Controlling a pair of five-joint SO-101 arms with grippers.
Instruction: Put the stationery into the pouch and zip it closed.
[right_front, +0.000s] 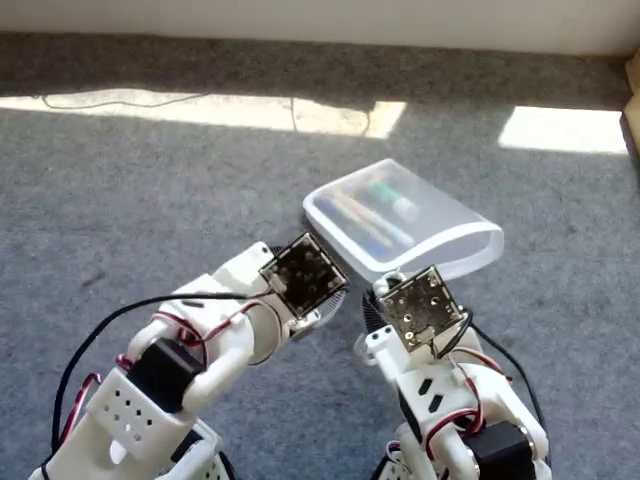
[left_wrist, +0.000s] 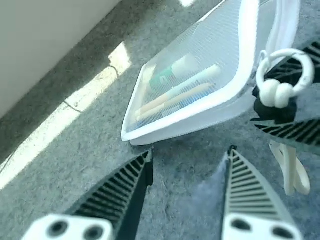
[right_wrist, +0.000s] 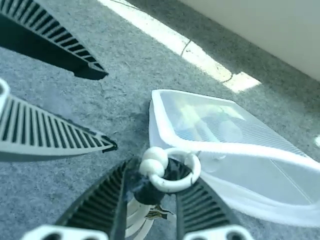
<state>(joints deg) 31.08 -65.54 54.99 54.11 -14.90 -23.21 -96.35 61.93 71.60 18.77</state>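
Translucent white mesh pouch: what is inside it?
Pen-like stationery sticks lie side by side, one green-and-white, one cream, seen through the pouch wall. The mesh blurs them, so their exact count is unclear.

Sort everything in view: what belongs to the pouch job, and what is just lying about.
Job: pouch; stationery inside it; zip pull ring in the right gripper; open left gripper.
Lying about: thin cable on the carpet.
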